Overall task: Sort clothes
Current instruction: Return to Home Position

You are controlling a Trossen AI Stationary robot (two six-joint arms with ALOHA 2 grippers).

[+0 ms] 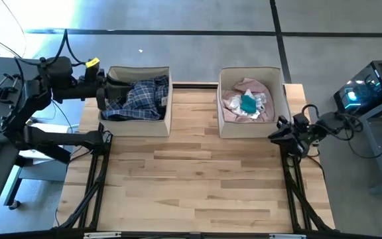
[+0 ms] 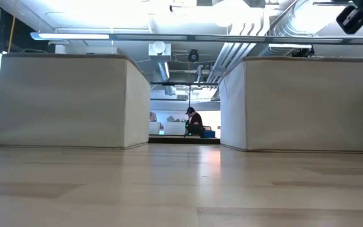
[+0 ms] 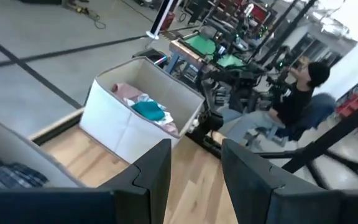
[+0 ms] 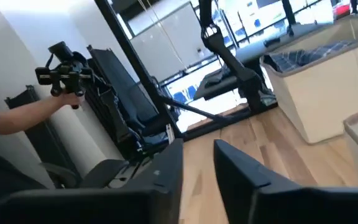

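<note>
Held nothing in left gripper (image 1: 103, 97) or right gripper (image 1: 276, 135), both slightly parted at the worktop's (image 1: 204, 179) side edges; apparently finished, with clothes (image 1: 141, 96) in 2 far-edge boxes (image 1: 134, 126).

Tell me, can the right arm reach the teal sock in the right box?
Probably yes. The teal sock lies uppermost in the open-topped right box; the right gripper, open and empty, sits beside that box, nothing between. The left gripper waits by the left box.

Left box (image 1: 134, 127), right box (image 1: 244, 129) line table (image 1: 197, 189) rear; gap between passable; front boards open.
</note>
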